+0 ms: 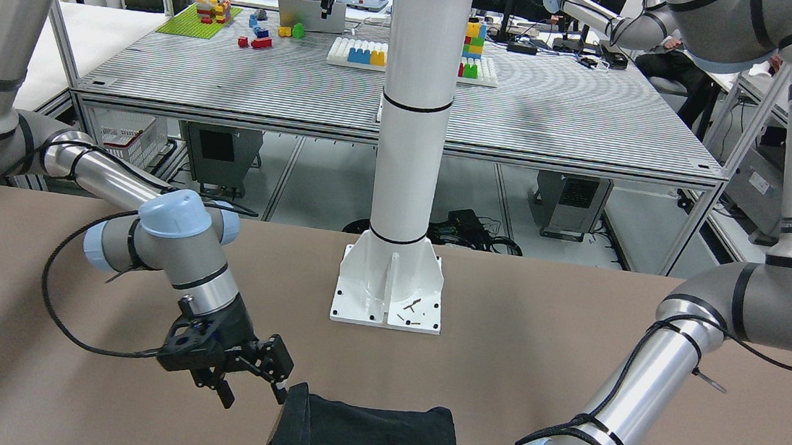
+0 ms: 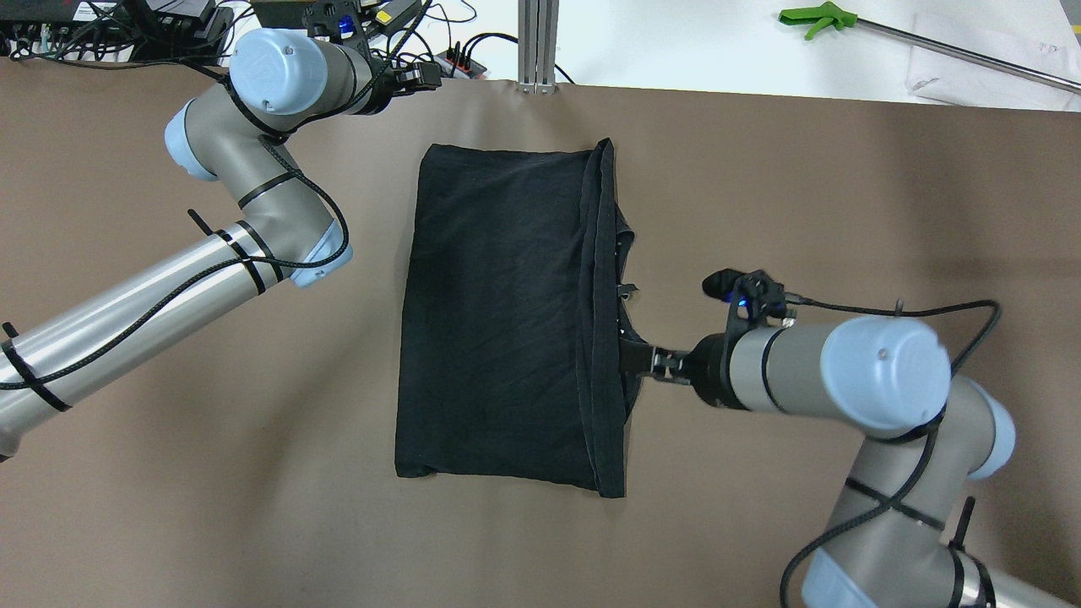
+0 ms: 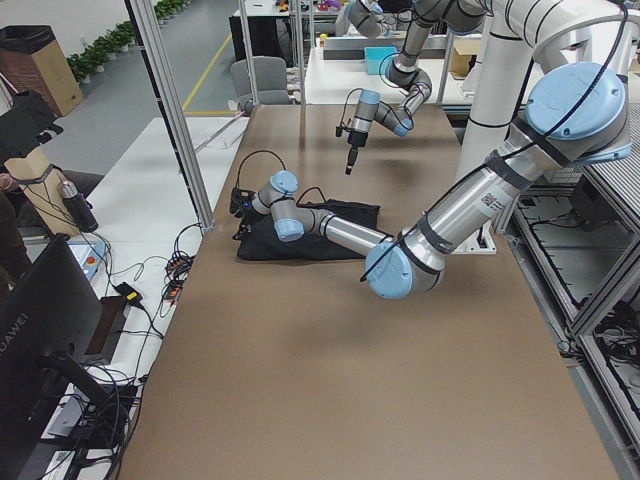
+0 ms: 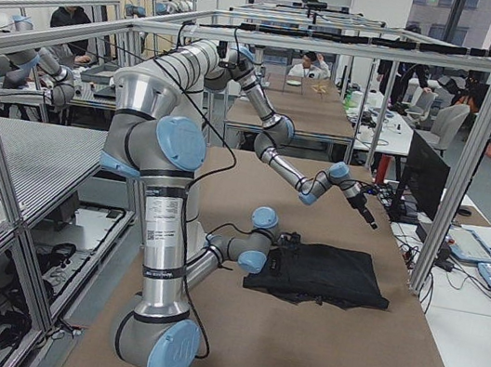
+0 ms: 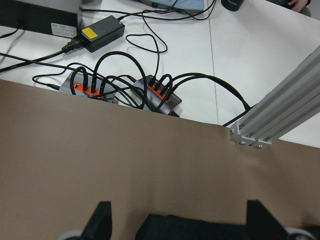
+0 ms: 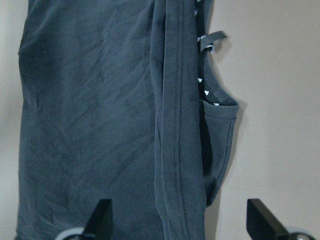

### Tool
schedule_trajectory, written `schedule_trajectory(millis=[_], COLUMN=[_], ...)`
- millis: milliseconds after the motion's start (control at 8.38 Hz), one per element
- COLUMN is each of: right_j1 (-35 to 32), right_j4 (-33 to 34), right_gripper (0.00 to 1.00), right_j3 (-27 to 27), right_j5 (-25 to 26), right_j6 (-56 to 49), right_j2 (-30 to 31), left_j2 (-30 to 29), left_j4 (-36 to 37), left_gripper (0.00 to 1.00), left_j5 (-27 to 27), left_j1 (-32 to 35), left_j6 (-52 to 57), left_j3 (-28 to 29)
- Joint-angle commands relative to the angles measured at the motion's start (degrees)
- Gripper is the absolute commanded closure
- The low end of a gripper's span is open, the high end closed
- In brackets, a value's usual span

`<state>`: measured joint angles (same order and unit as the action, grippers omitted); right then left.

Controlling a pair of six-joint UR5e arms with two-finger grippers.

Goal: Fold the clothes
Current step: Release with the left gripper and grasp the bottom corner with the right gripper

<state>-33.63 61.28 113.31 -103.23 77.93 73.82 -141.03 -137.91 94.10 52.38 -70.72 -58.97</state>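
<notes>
Lying flat mid-table: matte black soft fabric garment (image 2: 498, 312), rectangular, hemmed edge doubled along one side; right gripper (image 1: 254, 394) spread open just beside that hem; left gripper (image 5: 182, 220) spread wide over far table edge. Smooth brown table cover (image 2: 760, 194); glossy white pole base (image 1: 389, 294); ribbed metal bench (image 1: 559, 115) beyond.

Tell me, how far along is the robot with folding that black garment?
Partly done, I'd say. The garment lies as a neat rectangle, one side already folded over, its hem doubled along the edge. In hand: the right gripper sits open at that edge, gripping nothing; the left gripper hangs open near the far side of the table. Likely left: another fold or two.
</notes>
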Motion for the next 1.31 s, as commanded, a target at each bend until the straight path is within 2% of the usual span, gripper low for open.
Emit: schedule_trajectory(millis=[0, 239, 477, 596, 835, 954, 1193], right_j1=[14.68, 17.10, 21.82, 22.63, 22.99, 23.43, 23.61], right_j4=[6.71, 9.72, 16.02, 17.45, 17.38, 17.12, 17.20], right_gripper=[0.06, 0.08, 0.08, 0.08, 0.09, 0.12, 0.18], right_j3=[1.73, 1.74, 1.39, 1.13, -0.97, -2.55, -2.83], right_j5=[17.31, 19.72, 25.59, 26.75, 28.59, 30.61, 31.15], right_j6=[-16.74, -17.11, -17.29, -17.46, -17.46, -17.55, -17.55], right_j2=[0.97, 1.06, -1.56, -2.19, -2.37, -2.89, -2.89], left_j2=[0.76, 0.76, 0.85, 1.02, 1.46, 1.55, 2.16], left_j4=[0.01, 0.01, 0.01, 0.01, 0.01, 0.01, -0.07], left_gripper=[0.05, 0.05, 0.05, 0.05, 0.05, 0.05, 0.05], left_j5=[-0.05, 0.03, 0.03, 0.03, 0.12, 0.12, 0.12], left_j1=[0.00, 0.00, 0.00, 0.00, 0.00, 0.00, 0.00], left_j6=[0.23, 0.32, 0.32, 0.32, 0.32, 0.32, 0.32], left_j3=[-1.06, -1.06, -1.06, -1.06, -1.06, -0.98, -0.98])
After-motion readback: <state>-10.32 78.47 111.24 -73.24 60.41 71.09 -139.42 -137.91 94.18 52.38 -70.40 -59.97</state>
